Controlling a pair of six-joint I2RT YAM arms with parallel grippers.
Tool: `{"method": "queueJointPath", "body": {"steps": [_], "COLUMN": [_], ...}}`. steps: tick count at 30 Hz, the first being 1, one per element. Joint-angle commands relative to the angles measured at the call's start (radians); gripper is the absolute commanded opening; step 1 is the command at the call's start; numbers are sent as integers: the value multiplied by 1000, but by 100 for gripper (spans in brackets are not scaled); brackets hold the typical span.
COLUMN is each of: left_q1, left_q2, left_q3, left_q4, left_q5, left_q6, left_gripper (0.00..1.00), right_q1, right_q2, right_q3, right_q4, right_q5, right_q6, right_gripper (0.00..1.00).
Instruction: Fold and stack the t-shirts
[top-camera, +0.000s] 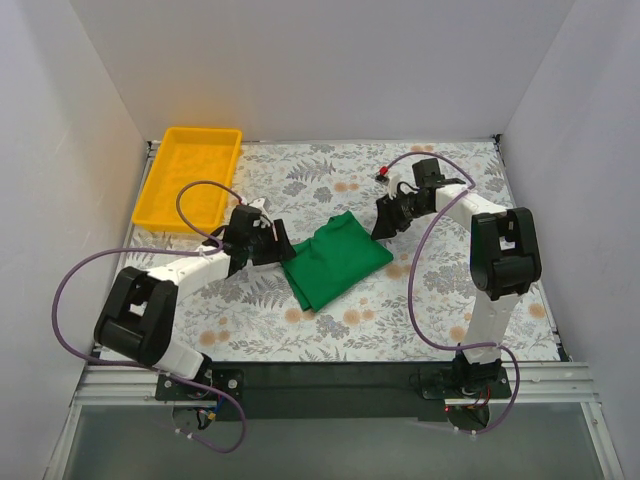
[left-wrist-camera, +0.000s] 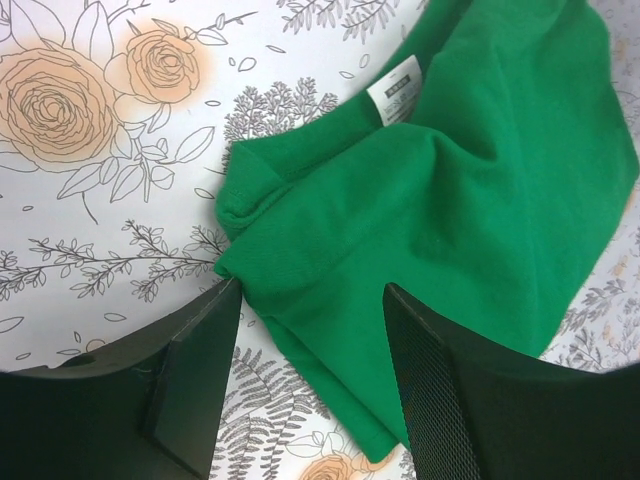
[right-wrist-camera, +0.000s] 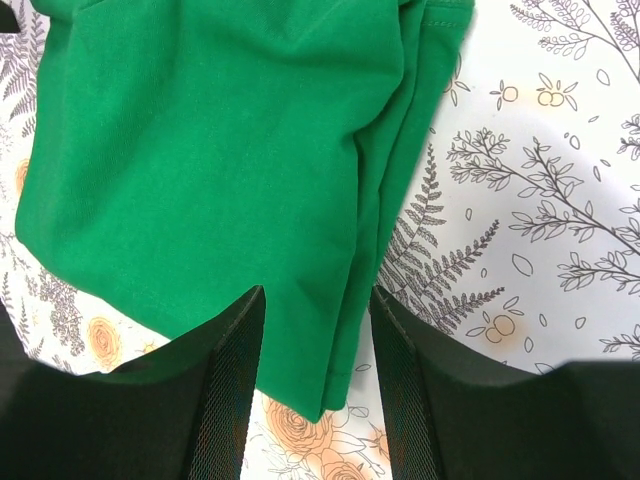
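**Green shirt bunched mid-table, a hand astride each end**

The t-shirt (top-camera: 335, 258) lies in a rough, lumpy oblong at the middle of the table (top-camera: 300, 335), white neck label (left-wrist-camera: 393, 90) facing up. The left hand (top-camera: 276, 248) stands at its left edge and the right hand (top-camera: 386, 224) at its far right corner. Each is about half open, with cloth lying flat between the fingers, not visibly pinched. Opposite ends probably suit lifting and spreading it. A yellow tray (top-camera: 190, 175) sits far left.

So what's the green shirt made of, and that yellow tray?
The green t-shirt looks like soft knit cloth, maybe cotton. It is matte, with a fine texture, wrinkles and a stitched hem. The yellow tray looks like hard plastic. It is smooth, one even colour and slightly shiny, with stiff moulded walls.
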Motion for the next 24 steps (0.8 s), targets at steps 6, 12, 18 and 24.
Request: {"method": "queueJointPath", "body": {"steps": [6, 12, 18, 24], "left_q1": [2, 4, 2, 7], "left_q2": [36, 67, 67, 53], "left_q3": [55, 57, 44, 35], "left_q4": [-28, 1, 32, 41], "left_q5": [-50, -39, -38, -54], "left_q6": [-18, -53, -70, -78], "left_gripper": [56, 42, 19, 0], "right_q1": [-28, -54, -62, -63], "right_q2": [-21, -43, -37, -11], "right_q3": [-31, -64, -89, -91], "right_q4": [-10, -19, -18, -19], "right_q5": [-52, -66, -80, -109], "right_q6": [-10, -6, -1, 10], "right_gripper": [53, 52, 52, 48]}}
